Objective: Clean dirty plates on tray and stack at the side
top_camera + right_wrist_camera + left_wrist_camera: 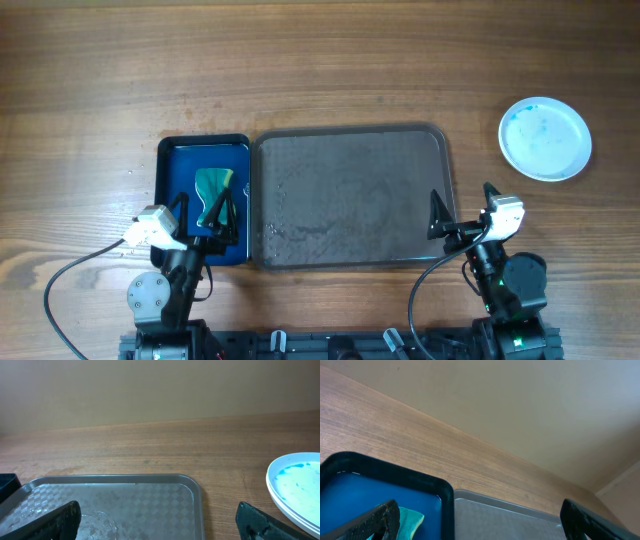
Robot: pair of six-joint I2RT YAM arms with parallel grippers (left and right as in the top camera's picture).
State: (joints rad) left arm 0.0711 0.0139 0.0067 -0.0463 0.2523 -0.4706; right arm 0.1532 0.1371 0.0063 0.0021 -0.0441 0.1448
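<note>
- The round white plates with pale blue smears sit stacked on the wooden tabletop, well to the right of the large grey-brown rectangular tray, past its far right corner. The right wrist view shows at least two rims, but the full count cannot be told.
- The tray holds no plate, only a wet sheen toward its near edge, so the stacking looks done and a final check probably remains.
- The top plate's face shows a faint blue wash. A good finish would be one more light wipe from the middle outward, with the other claw steadying the rim so the stack does not slide.
- The teal sponge lies in the small glossy blue tray, just beside the large tray's left side.
- The left claw hangs wide open over that blue tray, its fingers either side of the sponge, holding nothing.
- The right claw stands wide open and empty at the large tray's near right corner, apart from the plates.
</note>
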